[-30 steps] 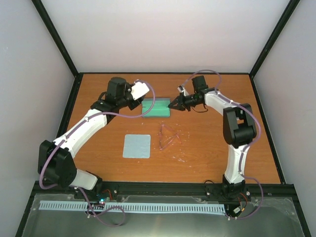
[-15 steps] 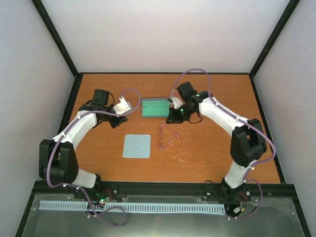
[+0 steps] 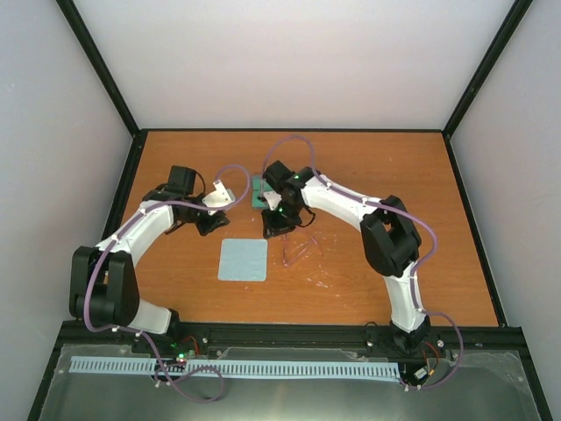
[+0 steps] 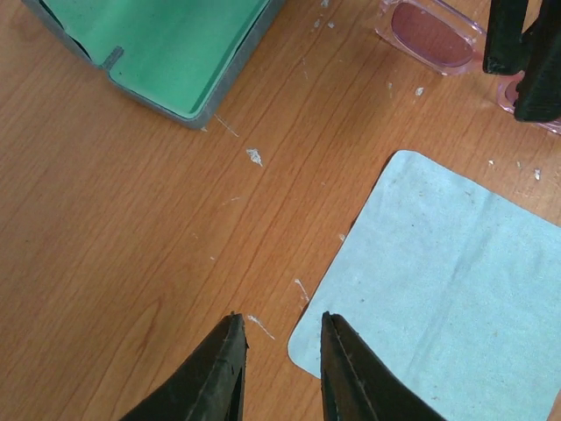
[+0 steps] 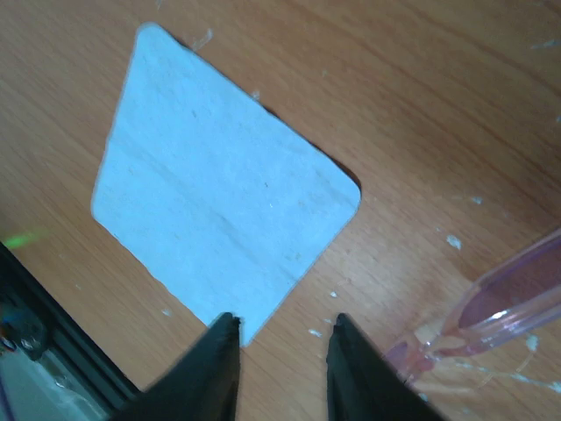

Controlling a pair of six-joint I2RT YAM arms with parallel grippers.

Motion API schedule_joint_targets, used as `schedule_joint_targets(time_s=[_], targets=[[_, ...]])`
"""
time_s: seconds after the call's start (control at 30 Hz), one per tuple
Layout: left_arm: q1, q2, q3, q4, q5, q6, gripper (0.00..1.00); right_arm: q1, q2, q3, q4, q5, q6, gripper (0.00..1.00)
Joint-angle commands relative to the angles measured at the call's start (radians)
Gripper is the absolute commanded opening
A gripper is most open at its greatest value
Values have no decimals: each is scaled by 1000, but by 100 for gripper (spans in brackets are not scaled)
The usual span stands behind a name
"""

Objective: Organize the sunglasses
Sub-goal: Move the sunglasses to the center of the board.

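Right gripper point(image 5: 283, 320) has swung from the green-lined case point(image 4: 175, 44) to ten o'clock of the sunglasses point(image 4: 429, 39). It and the left gripper point(image 4: 280, 317) are narrowly parted and empty.

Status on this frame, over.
Left end effector open, empty. Right end effector open, beside sunglasses. Sunglasses on table, outside open case. Nothing blocking.

A wooden table point(image 3: 456, 175) with orange-brown grain fills the middle of the top view, its surface flecked with small pale scuffs. A black frame point(image 3: 289, 132) borders its far edge and sides. Black posts point(image 3: 96, 61) rise toward the upper left and upper right corners. Plain pale walls point(image 3: 289, 61) close in the back and both sides, softly and evenly lit. Along the bottom of the frame runs a black rail point(image 3: 289, 331). Below it lies a grey metal shelf point(image 3: 491, 386) carrying a white slotted strip point(image 3: 263, 369).
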Motion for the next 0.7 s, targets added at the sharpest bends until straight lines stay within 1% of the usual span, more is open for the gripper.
schedule_joint_targets(time_s=[0.0,0.03,0.17,0.3,0.47,0.57,0.67], targets=[[6,-39,-14,27,17,-19,27,5,-50,10,-41,79,46,34],[6,-44,-18,28,19,-22,27,4,-70,1,-41,98,53,35],[6,-60,-33,38,24,-38,27,-2,-164,-65,-44,216,61,34],[6,-67,-40,42,25,-45,27,-24,-220,-143,-66,326,12,37],[6,-65,-52,53,19,-42,27,-41,-203,-167,-124,416,-81,40],[6,-63,-50,57,20,-44,27,-42,-177,-159,-130,470,-117,44],[7,-60,-49,62,20,-46,27,-43,-143,-142,-131,501,-138,44]])
